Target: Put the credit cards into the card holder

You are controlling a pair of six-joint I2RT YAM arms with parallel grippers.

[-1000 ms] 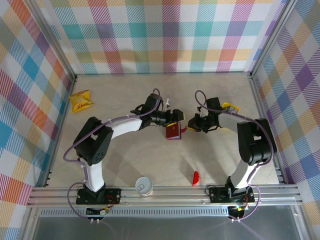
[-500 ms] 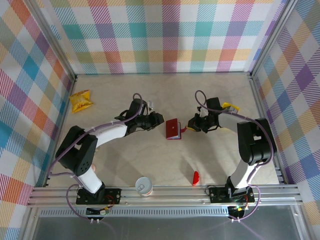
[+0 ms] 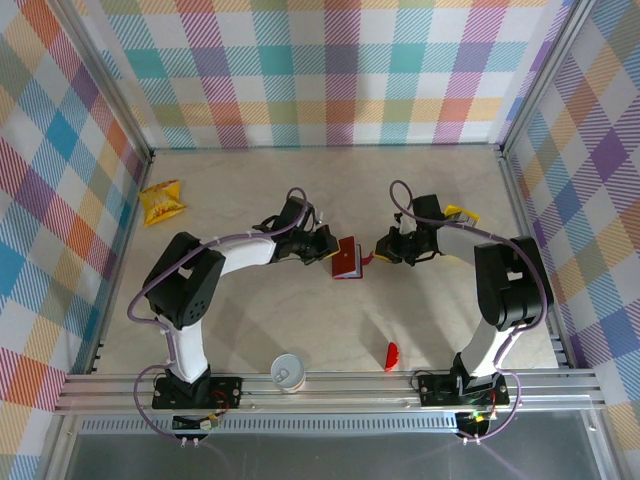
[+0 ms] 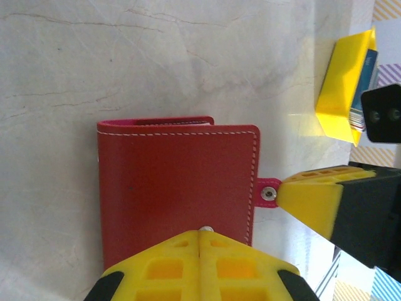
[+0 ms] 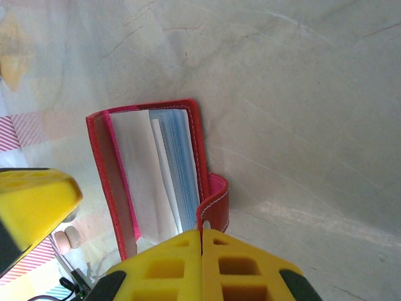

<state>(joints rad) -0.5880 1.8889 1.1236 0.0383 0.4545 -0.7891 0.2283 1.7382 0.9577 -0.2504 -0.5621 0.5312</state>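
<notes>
Dark-red folding leather card holder [image 3: 347, 259] is sitting mid-way across the pale table [image 3: 250, 330] between two closed grippers. The right gripper [image 3: 378, 252] is pinching its clasp tab, and the left gripper [image 3: 325, 247] is touching the opposite edge. Stacked yellow credit cards [image 3: 462, 214] are lying farther right, nearer the right gripper.

Gaping slightly at centre: dark-red card holder [image 3: 347, 258], grey-blue slots showing. Lying apart rightward: yellow credit cards [image 3: 462, 214].

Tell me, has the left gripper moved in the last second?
Yes. The left gripper backed left toward the crinkled yellow snack packet, then returned right to the dark-red folding card holder.
</notes>
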